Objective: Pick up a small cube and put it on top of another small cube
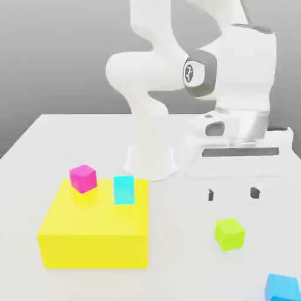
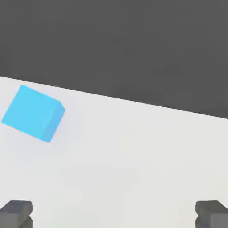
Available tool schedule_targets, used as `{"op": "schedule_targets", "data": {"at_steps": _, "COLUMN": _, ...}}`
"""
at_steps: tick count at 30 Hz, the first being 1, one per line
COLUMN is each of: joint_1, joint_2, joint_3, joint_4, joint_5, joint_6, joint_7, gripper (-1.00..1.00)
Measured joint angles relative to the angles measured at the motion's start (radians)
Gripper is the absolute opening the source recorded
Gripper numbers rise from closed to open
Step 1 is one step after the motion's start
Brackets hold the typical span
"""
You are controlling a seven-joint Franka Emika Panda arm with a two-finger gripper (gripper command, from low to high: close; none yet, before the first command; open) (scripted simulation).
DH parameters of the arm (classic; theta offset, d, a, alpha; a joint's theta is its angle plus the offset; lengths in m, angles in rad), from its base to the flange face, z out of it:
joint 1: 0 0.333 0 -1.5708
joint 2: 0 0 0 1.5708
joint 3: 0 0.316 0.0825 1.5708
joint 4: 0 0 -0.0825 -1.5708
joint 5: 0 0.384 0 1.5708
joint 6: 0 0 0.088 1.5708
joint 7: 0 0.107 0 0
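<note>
The small lime-green cube (image 1: pixel 229 234) rests on the white table toward the exterior view's right. The small magenta-pink cube (image 1: pixel 83 178) sits on top of the big yellow block (image 1: pixel 94 226), near its far corner. My gripper (image 1: pixel 232 194) hangs open above the table, in front of the green cube and higher than it, with nothing between its dark fingertips (image 1: pixel 254 193). In the hand view the gripper (image 2: pixel 114 214) shows two dark pads (image 2: pixel 16 213) wide apart over bare table.
A cyan block (image 1: pixel 124 190) stands on the yellow block beside the pink cube. A sky-blue cube (image 1: pixel 283 288) (image 2: pixel 33 113) lies at the near corner on the exterior view's right. The arm's white base (image 1: pixel 150 161) stands behind the yellow block.
</note>
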Motion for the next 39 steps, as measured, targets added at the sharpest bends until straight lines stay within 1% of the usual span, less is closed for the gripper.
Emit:
{"op": "schedule_targets", "data": {"at_steps": 2, "joint_1": 0.029, "joint_2": 0.067, "joint_3": 0.019, "joint_4": -0.041, "joint_5": 0.026, "joint_6": 0.046, "joint_7": 0.002, "gripper": 0.00}}
{"op": "schedule_targets", "data": {"at_steps": 4, "joint_1": 0.043, "joint_2": 0.122, "joint_3": 0.017, "joint_4": -0.054, "joint_5": 0.019, "joint_6": 0.087, "joint_7": 0.019, "gripper": 0.00}}
{"op": "schedule_targets", "data": {"at_steps": 6, "joint_1": 0.051, "joint_2": 0.171, "joint_3": -0.001, "joint_4": -0.049, "joint_5": -0.026, "joint_6": 0.123, "joint_7": 0.055, "gripper": 0.00}}
{"op": "schedule_targets", "data": {"at_steps": 8, "joint_1": 0.082, "joint_2": 0.219, "joint_3": -0.044, "joint_4": -0.039, "joint_5": -0.081, "joint_6": 0.160, "joint_7": 0.097, "gripper": 0.00}}
{"op": "schedule_targets", "data": {"at_steps": 13, "joint_1": 0.197, "joint_2": 0.339, "joint_3": -0.189, "joint_4": -0.014, "joint_5": -0.209, "joint_6": 0.251, "joint_7": 0.194, "gripper": 0.00}}
{"op": "schedule_targets", "data": {"at_steps": 14, "joint_1": 0.216, "joint_2": 0.356, "joint_3": -0.212, "joint_4": -0.011, "joint_5": -0.224, "joint_6": 0.264, "joint_7": 0.204, "gripper": -1.00}}
{"op": "schedule_targets", "data": {"at_steps": 20, "joint_1": 0.225, "joint_2": 0.364, "joint_3": -0.223, "joint_4": -0.009, "joint_5": -0.233, "joint_6": 0.272, "joint_7": 0.212, "gripper": -1.00}}
{"op": "schedule_targets", "data": {"at_steps": 22, "joint_1": 0.199, "joint_2": 0.341, "joint_3": -0.192, "joint_4": -0.013, "joint_5": -0.213, "joint_6": 0.253, "joint_7": 0.197, "gripper": -1.00}}
{"op": "schedule_targets", "data": {"at_steps": 27, "joint_1": 0.098, "joint_2": 0.228, "joint_3": -0.061, "joint_4": -0.038, "joint_5": -0.087, "joint_6": 0.168, "joint_7": 0.103, "gripper": -1.00}}
{"op": "schedule_targets", "data": {"at_steps": 31, "joint_1": 0.072, "joint_2": 0.133, "joint_3": -0.008, "joint_4": -0.061, "joint_5": 0.028, "joint_6": 0.096, "joint_7": 0.016, "gripper": -1.00}}
{"op": "schedule_targets", "data": {"at_steps": 33, "joint_1": 0.035, "joint_2": 0.104, "joint_3": -0.028, "joint_4": -0.049, "joint_5": 0.043, "joint_6": 0.046, "joint_7": 0.008, "gripper": -1.00}}
{"op": "schedule_targets", "data": {"at_steps": 36, "joint_1": -0.087, "joint_2": 0.014, "joint_3": -0.080, "joint_4": -0.059, "joint_5": 0.010, "joint_6": -0.044, "joint_7": 0.078, "gripper": -1.00}}
{"op": "schedule_targets", "data": {"at_steps": 39, "joint_1": -0.165, "joint_2": -0.090, "joint_3": -0.131, "joint_4": -0.076, "joint_5": 0.000, "joint_6": -0.135, "joint_7": 0.142, "gripper": -1.00}}
